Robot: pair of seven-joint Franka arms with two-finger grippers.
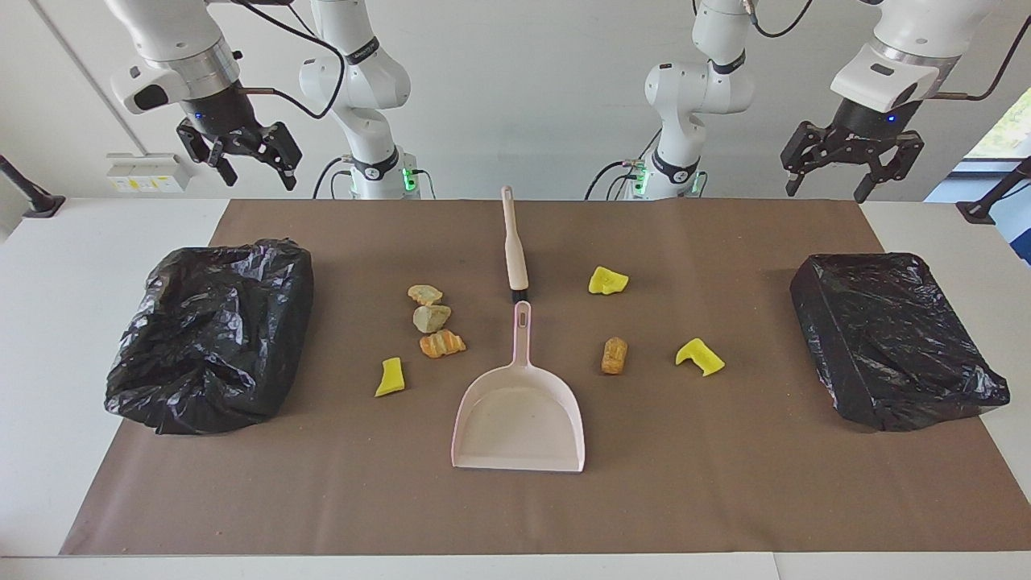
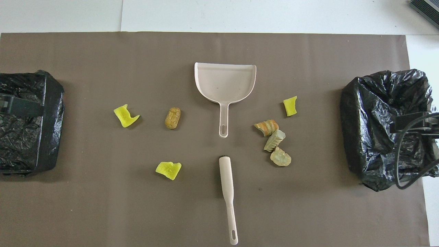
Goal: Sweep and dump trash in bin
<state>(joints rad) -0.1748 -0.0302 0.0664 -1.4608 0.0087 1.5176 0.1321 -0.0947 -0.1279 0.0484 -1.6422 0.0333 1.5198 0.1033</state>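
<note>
Dustpan (image 1: pixel 519 415) lies flat at mid-mat, handle toward the robots, brush (image 1: pixel 514 246) in line just nearer them. Seven trash lumps (image 1: pixel 439 344) (three yellow, four tan to orange) lie scattered both sides. Black-lined bins (image 1: pixel 211 334) stand at each end.

In the overhead view, the frame's side edges cut off both black bin bags (image 2: pixel 31 123) (image 2: pixel 387 127), with 2 grippers partly in view.

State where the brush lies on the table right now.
The brush lies flat on the brown mat, midway between the arms, nearer to the robots than the dustpan, its head almost meeting the dustpan's handle.
</note>
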